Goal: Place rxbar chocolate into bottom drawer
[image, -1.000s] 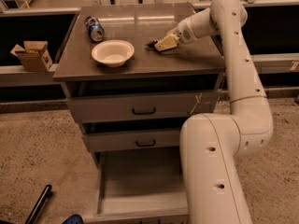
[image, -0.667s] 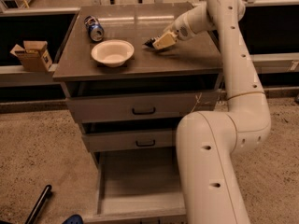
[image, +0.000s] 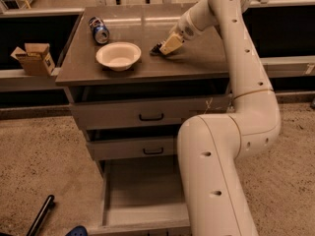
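The rxbar chocolate (image: 156, 49) is a small dark bar lying on the cabinet top, right of the white bowl (image: 118, 56). Only its dark left end shows; the rest is hidden under my gripper (image: 165, 46), which is down at the bar with its tan tip over it. The bottom drawer (image: 140, 187) is pulled out at the foot of the cabinet, a wide grey tray with a bare floor. My arm covers its right side.
A blue soda can (image: 99, 29) lies on the cabinet top behind the bowl. A cardboard box (image: 34, 58) sits on the ledge at left. The two upper drawers (image: 150, 116) are slightly ajar. A black rod (image: 42, 215) lies on the floor at bottom left.
My gripper has shifted a little to the left and down along the cabinet top, closer to the bowl. The bowl, can and drawers have not moved.
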Controlling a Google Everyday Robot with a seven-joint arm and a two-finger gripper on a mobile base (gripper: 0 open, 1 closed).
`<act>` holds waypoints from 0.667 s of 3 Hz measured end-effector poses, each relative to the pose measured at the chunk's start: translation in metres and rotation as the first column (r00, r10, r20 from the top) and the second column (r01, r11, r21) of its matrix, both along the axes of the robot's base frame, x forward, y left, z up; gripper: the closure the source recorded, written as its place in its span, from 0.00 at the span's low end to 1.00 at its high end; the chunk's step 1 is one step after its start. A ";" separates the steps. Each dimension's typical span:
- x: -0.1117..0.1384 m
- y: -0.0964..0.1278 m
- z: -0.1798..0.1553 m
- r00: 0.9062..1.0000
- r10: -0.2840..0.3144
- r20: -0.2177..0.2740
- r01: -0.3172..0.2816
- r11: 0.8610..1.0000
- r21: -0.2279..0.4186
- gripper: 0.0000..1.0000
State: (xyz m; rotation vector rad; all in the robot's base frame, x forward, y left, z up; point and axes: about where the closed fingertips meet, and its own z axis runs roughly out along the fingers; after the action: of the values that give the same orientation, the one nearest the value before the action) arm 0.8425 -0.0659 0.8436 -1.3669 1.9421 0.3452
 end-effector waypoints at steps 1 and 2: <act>0.001 -0.004 0.003 0.999 0.030 0.042 -0.033 0.997 0.070 1.00; 0.001 -0.005 0.007 0.996 0.043 0.081 -0.055 0.987 0.149 1.00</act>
State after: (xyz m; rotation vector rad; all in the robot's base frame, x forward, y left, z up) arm 0.8430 -0.0712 0.8506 -1.3114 1.7834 0.4475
